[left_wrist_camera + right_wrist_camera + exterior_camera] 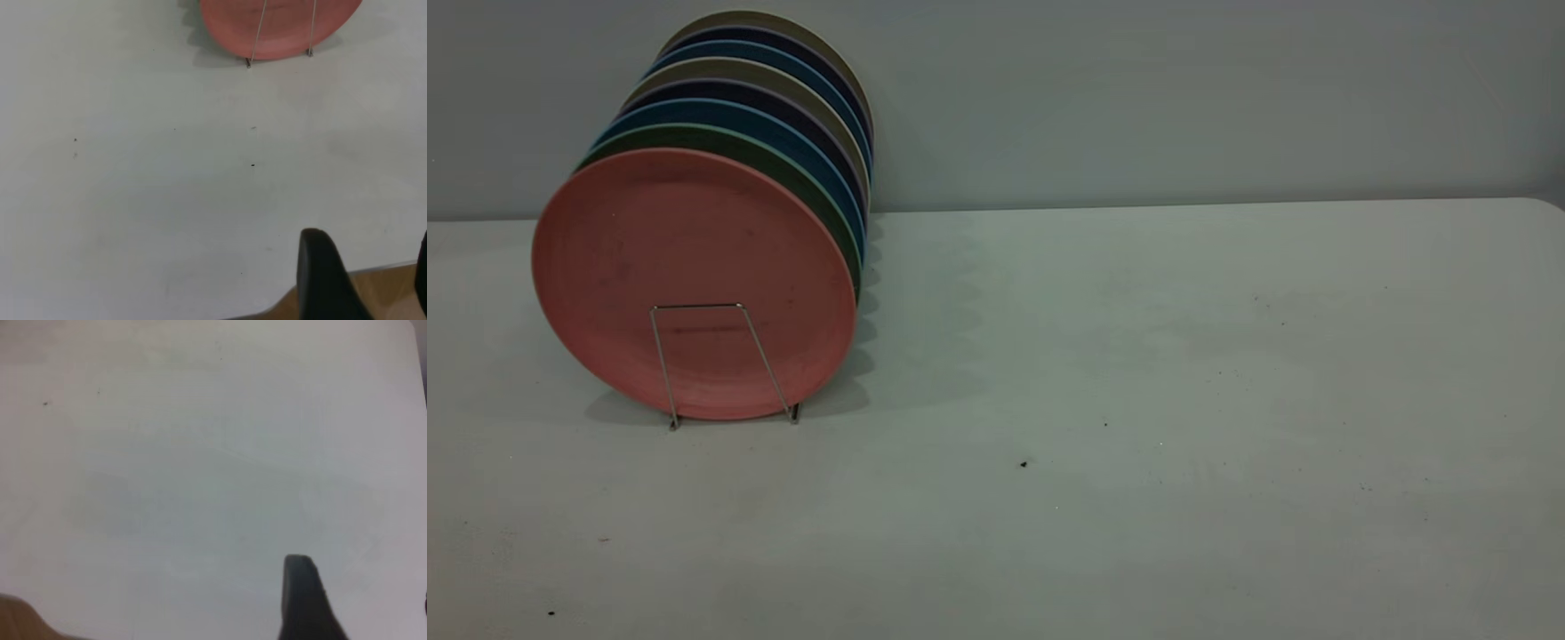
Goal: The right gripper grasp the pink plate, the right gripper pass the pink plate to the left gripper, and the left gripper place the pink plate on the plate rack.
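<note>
The pink plate point(694, 249) stands upright at the front of the plate rack point(665, 373), behind the front wire loop, on the left of the table. It also shows in the left wrist view point(280, 30), with the rack's wire loop point(255, 40) across it. My left gripper point(370, 243) is open and empty above the table's near edge, well short of the plate. My right gripper point(363, 583) is open and empty above bare table, with no plate in its view. Neither gripper shows in the exterior view.
Several more plates point(783, 107), green, blue, dark and beige, stand in a row behind the pink one. The white table point(1138, 400) stretches to the right of the rack. A wooden floor point(387, 287) shows past the table's edge.
</note>
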